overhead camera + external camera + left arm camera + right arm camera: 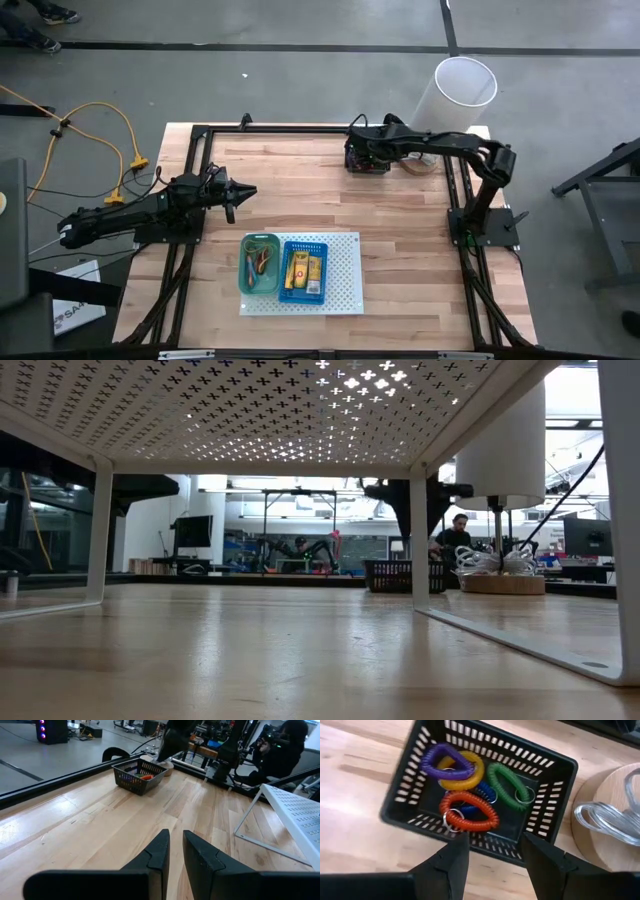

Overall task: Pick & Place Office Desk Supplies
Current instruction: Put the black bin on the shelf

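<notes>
Coiled plastic loops [470,817], purple, yellow, green, orange, blue, fill black bin [555,790].

- Table [400,220]: pale wood planks, smooth with a light sheen.
- Black bin [485,795]: matt slotted plastic.
- Coiled loops [470,815]: glossy bright plastic with small metal rings.
- Perforated board [345,285]: smooth white sheet.
- End effector fingers [452,862]: matt black plastic.

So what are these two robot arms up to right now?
They are sorting desk supplies. The right gripper hovers, jaws open, over a black slotted bin of coiled plastic loops, nearest the orange loop. The left gripper waits empty over bare table. A green bin and a blue bin sit on the white perforated board.
</notes>
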Motion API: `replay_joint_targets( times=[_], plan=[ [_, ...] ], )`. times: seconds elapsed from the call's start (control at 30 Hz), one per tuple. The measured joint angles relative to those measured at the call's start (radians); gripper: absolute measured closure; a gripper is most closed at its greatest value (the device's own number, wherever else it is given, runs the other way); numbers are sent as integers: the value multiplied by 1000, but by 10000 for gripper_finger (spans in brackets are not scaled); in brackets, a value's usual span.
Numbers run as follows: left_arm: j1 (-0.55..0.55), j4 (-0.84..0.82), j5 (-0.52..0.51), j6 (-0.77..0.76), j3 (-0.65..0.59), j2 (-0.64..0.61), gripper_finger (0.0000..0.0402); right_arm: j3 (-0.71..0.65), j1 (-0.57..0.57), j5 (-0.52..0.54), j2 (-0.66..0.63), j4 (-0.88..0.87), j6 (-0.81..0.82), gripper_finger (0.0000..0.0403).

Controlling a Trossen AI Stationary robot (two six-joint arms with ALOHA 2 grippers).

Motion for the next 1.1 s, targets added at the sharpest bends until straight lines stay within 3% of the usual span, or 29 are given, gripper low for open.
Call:
replay_joint_targets(
  times=[0.33,0.9,1.1],
  plan=[
    [0,0,0,0,0,0,351,0,2,77,42,-43,117,233],
    [0,0,0,0,0,0,351,0,5,85,42,-145,380,233],
    [0,0,0,0,0,0,351,0,19,149,42,-157,431,233]
  ],
)
